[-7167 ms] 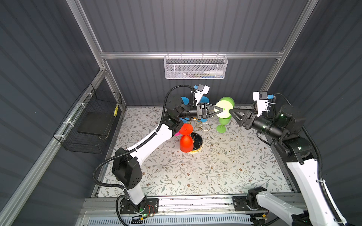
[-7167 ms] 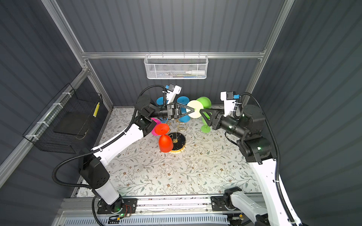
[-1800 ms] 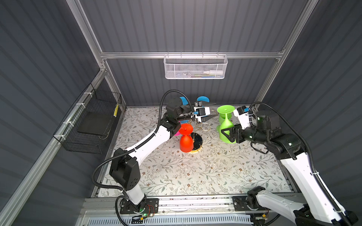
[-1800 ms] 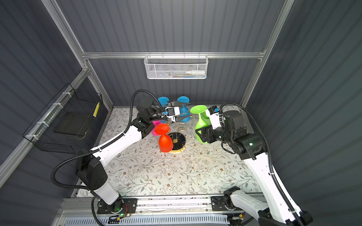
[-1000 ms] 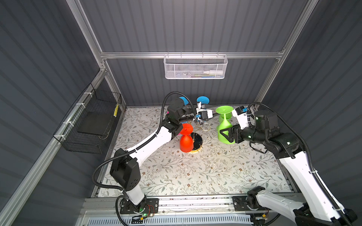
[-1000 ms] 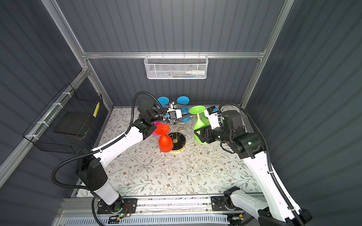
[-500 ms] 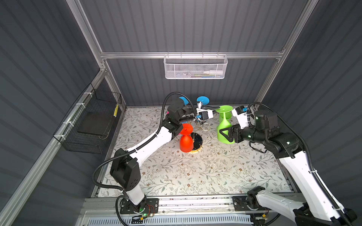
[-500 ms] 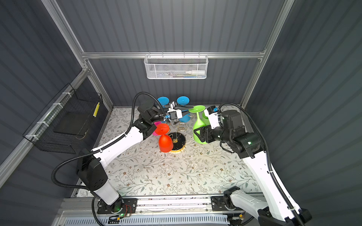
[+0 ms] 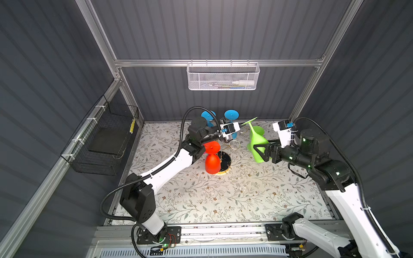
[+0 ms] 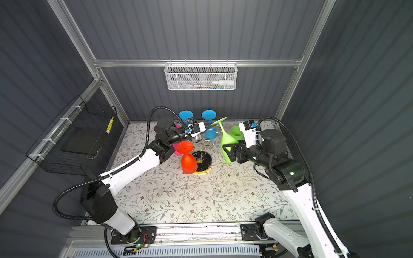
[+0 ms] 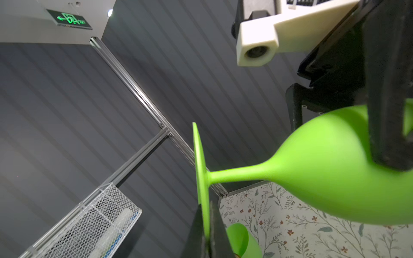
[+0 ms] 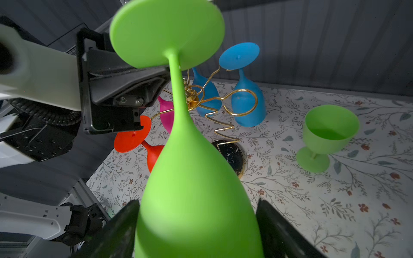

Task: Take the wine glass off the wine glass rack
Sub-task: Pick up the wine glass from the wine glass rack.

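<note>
Probably light and slick, the lime-green plastic wine glass [image 9: 256, 139] is pinched at its foot by the left gripper [image 11: 206, 223]; the right gripper [image 12: 197, 204] brackets its bowl, grip unclear.

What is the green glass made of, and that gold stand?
The green wine glass looks like plastic, not glass: solid colour, matte, no see-through or sparkle. The wine glass rack looks like bent metal wire with a shiny gold finish, on a glossy black base.
</note>
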